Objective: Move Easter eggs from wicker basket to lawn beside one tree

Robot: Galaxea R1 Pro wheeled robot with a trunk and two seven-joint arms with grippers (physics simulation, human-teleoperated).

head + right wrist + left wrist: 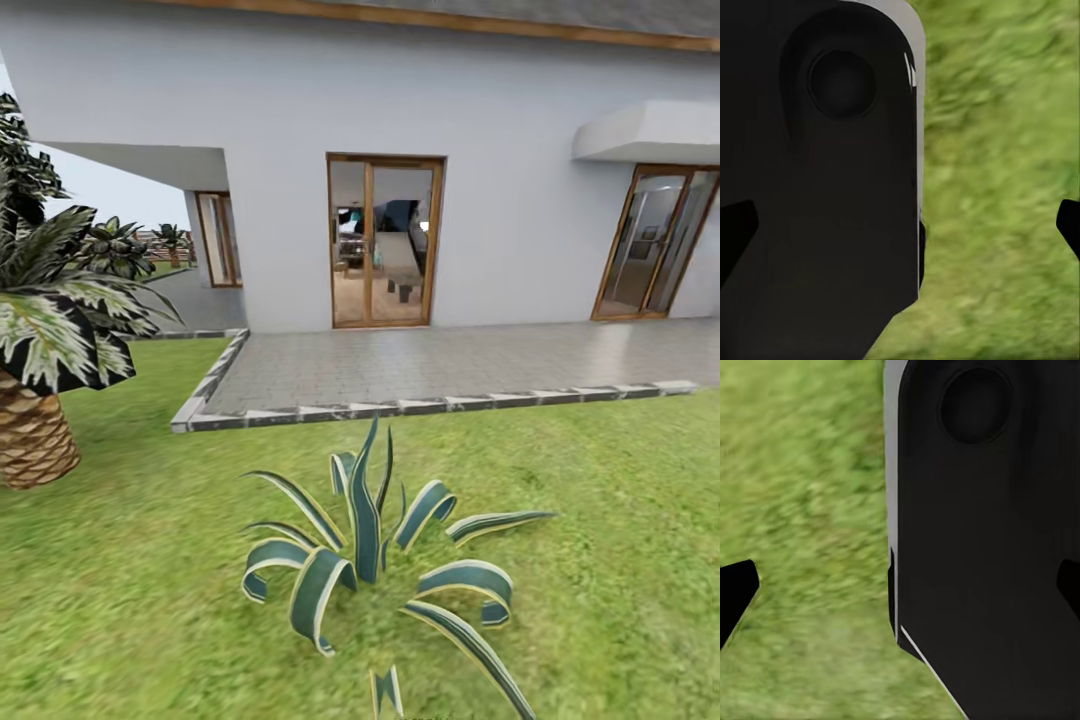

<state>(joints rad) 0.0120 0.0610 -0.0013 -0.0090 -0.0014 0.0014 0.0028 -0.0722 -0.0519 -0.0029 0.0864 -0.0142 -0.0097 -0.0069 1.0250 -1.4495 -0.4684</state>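
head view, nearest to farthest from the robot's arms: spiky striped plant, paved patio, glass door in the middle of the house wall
1. Spiky striped plant, on the lawn, bottom centre, nearest.
2. Paved patio, beyond the grass.
3. Glass door, in the house wall, farthest.

A spiky green agave with pale-edged leaves is standing at six o'clock on the mottled green lawn, blocking the near middle. A short palm with scaly brown trunk is crowding nine o'clock. Open grass is lying free at three and four o'clock. A grey paved patio is stretching across twelve o'clock, before a white house wall.
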